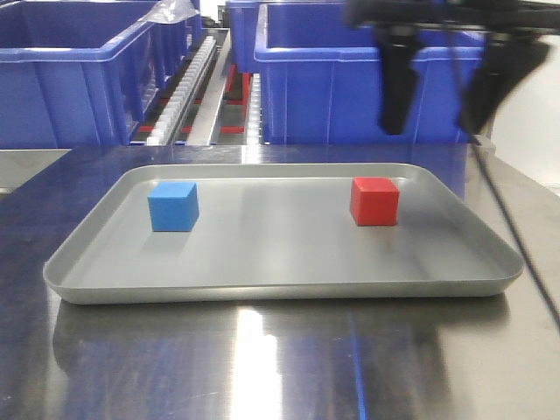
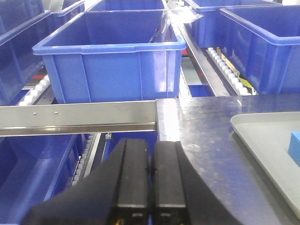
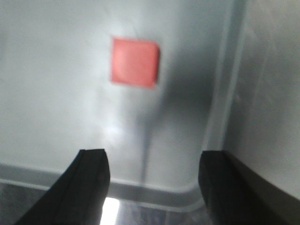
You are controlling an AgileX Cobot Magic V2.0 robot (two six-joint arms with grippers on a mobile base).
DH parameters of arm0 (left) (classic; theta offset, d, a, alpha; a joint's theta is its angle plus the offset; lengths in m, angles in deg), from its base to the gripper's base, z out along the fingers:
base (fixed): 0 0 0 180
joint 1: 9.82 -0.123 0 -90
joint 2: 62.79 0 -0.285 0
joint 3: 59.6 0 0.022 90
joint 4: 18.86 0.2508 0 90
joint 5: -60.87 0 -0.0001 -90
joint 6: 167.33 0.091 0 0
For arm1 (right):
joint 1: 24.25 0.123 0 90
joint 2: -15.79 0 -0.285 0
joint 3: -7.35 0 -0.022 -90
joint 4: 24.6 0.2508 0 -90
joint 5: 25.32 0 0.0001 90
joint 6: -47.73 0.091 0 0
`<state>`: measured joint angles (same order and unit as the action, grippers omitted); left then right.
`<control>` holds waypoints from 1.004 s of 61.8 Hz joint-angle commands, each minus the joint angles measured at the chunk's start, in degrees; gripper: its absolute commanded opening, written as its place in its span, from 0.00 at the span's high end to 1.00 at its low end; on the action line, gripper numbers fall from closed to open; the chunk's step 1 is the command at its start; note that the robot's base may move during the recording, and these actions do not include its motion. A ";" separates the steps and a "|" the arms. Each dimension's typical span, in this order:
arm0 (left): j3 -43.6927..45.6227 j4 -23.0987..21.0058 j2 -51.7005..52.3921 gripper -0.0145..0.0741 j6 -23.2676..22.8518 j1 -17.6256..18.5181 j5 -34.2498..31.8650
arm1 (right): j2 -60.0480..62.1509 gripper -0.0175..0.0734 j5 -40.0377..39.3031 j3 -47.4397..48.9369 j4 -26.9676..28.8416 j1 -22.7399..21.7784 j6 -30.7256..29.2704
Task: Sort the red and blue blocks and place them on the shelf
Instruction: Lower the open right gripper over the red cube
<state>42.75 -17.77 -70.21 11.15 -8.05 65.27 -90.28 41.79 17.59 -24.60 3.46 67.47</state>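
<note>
Nearest the front camera lies the steel table top (image 1: 262,367), and on it sits the shallow grey tray (image 1: 280,284). In the tray the blue block (image 1: 173,206) rests to the left and the red block (image 1: 374,201) to the right. They are well apart, both flat on the tray floor, and nothing touches either. The right gripper (image 1: 430,122) hangs high over the tray's right side, its fingers spread wide with nothing between them (its blurred wrist view shows the red block (image 3: 134,62) ahead of the gap). The left gripper (image 2: 150,187) hovers off the tray's left side, fingers pressed together on nothing. Farthest back stands the shelf (image 2: 77,115), its brushed, bolted rail fronting large blue bins (image 1: 367,79) on roller tracks.
</note>
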 commanded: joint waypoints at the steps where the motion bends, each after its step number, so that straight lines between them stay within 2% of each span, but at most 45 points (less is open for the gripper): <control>1: -2.58 -0.33 1.14 0.70 0.02 0.31 -5.20 | -1.64 0.22 0.44 6.53 0.66 0.41 0.62; 14: -2.58 -0.33 1.14 0.70 0.02 0.31 -5.20 | -7.61 0.22 0.33 11.31 1.06 0.41 3.30; 22: -2.58 -0.33 1.14 0.70 0.02 0.31 -5.20 | -9.29 0.22 0.18 11.34 0.73 0.41 3.30; 35: -2.58 -0.33 1.14 0.70 0.02 0.31 -5.20 | -10.54 0.14 0.42 11.34 0.00 0.30 3.30; 62: -2.58 -0.33 1.14 0.70 0.02 0.31 -5.20 | -13.57 0.14 -1.91 11.28 -0.35 -1.34 3.30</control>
<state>42.75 -17.77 -70.21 11.15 -8.05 65.27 -106.12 40.94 27.12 -24.16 2.50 70.88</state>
